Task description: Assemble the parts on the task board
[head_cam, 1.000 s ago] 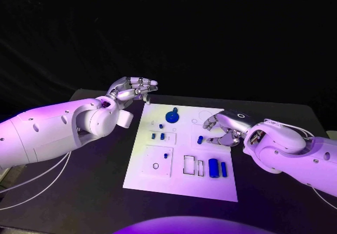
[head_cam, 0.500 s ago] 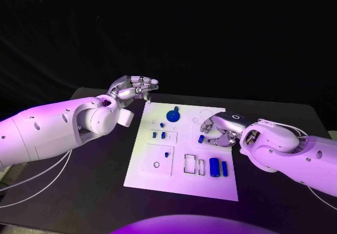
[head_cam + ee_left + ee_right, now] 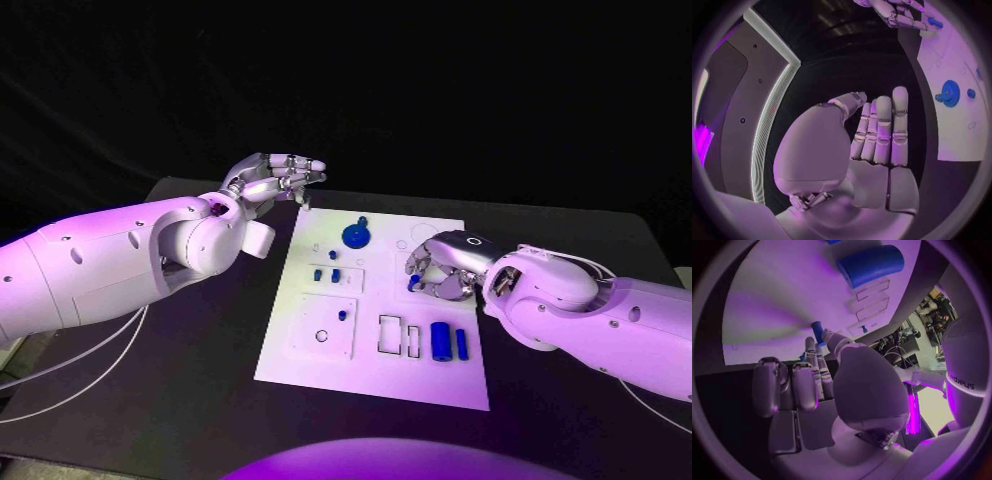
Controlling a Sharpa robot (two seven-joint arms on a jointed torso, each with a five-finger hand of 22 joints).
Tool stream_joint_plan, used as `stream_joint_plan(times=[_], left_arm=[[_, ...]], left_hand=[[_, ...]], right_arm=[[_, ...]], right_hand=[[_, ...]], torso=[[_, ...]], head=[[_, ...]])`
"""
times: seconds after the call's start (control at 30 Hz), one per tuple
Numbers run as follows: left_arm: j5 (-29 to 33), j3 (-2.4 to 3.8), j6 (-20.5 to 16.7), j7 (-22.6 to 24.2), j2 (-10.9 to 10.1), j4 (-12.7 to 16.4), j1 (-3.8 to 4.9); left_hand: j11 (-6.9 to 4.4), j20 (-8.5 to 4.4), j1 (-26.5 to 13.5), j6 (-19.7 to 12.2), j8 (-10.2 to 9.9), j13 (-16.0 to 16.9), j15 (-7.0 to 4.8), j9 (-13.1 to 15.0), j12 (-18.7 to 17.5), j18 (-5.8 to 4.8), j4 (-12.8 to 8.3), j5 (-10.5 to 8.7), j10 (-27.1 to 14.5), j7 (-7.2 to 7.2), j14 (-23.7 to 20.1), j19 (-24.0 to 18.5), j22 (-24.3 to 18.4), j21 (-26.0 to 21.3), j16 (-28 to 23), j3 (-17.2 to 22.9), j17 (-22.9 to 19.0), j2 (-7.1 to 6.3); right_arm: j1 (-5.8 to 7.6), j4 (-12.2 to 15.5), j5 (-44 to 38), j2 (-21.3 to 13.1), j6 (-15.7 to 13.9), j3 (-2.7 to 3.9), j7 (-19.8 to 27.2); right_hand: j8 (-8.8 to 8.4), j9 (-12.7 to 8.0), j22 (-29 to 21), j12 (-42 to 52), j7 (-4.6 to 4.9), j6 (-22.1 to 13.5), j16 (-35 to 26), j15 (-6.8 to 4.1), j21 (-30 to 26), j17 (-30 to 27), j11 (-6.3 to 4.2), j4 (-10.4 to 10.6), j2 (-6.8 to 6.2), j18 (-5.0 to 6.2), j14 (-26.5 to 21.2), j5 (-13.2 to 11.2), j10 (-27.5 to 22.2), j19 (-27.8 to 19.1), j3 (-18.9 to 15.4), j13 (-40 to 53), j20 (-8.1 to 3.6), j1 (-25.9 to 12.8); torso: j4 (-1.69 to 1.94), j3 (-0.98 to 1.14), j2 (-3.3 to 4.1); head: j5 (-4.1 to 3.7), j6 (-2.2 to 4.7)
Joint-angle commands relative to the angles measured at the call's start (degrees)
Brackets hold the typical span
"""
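Sliding slightly leftward across the task board (image 3: 372, 372) since a second ago, the right hand (image 3: 440, 268) is closing its fingertips around a small blue part (image 3: 413, 284), just above the board's middle right. Beyond the board's far left corner the left hand (image 3: 271, 181) is hovering where it was, holding nothing, fingers straight and side by side in its wrist view. On the board are lying a round blue disc part (image 3: 353, 238) and two blue cylinders (image 3: 447, 343).
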Motion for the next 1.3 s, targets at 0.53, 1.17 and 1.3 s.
stream_joint_plan(times=[0.53,1.17,1.3], left_arm=[[0.33,0.05,0.69,-0.23,0.05,-0.03,0.08],[0.34,0.04,0.53,-0.24,0.31,-0.79,0.07],[0.36,0.03,0.59,-0.19,0.51,-1.03,0.06]], left_hand=[[0.11,-0.09,0.05,-0.38,0.34,0.16,-0.11,0.07,0.47,0.35,-0.24,0.32,-0.35,-0.11,-0.49,-0.49,-0.06,-0.36,0.08,0.05,-0.09,0.71],[0.1,-0.09,0.05,-0.4,0.38,0.2,-0.11,0.07,0.6,0.35,-0.22,0.33,-0.34,-0.1,-0.5,-0.5,-0.06,-0.36,0.1,0.08,-0.11,0.8],[0.1,-0.08,0.05,-0.43,0.41,0.24,-0.11,0.07,0.71,0.36,-0.22,0.32,-0.36,-0.08,-0.5,-0.5,-0.05,-0.36,0.12,0.11,-0.13,0.88]], right_arm=[[-0.52,-0.85,-1.38,0.98,1.42,-0.11,0.16],[0.75,5.54,0.44,-2.09,-8.42,0.59,1.13],[1.19,7.91,1.31,-2.2,-9.05,0.74,1.24]], right_hand=[[1.81,0.71,10.22,-0.22,-0.12,3.77,0.71,-0.77,1.62,0.37,-0.49,-0.17,-0.42,-0.5,1.7,-0.61,3.39,1.62,4.91,0.3,-0.6,0.22],[3.65,2.08,11.29,-0.5,-0.65,6.09,1.13,-1.49,3.8,0.91,-1.34,-2.69,0.69,-0.95,1.89,-1.17,6.72,2.51,8.99,1.13,-1.24,1.38],[3.69,2.16,11.31,-0.59,-0.64,6.07,1.14,-1.5,3.83,0.91,-1.34,-2.83,0.52,-0.96,1.89,-1.05,6.78,2.52,9.06,1.17,-1.26,1.26]], torso=[[-0.05,-0.03,-0.07],[-0.21,-0.03,-0.33],[-0.3,-0.06,-0.52]], head=[[0.0,-0.36],[0.47,-0.04],[0.9,-0.04]])
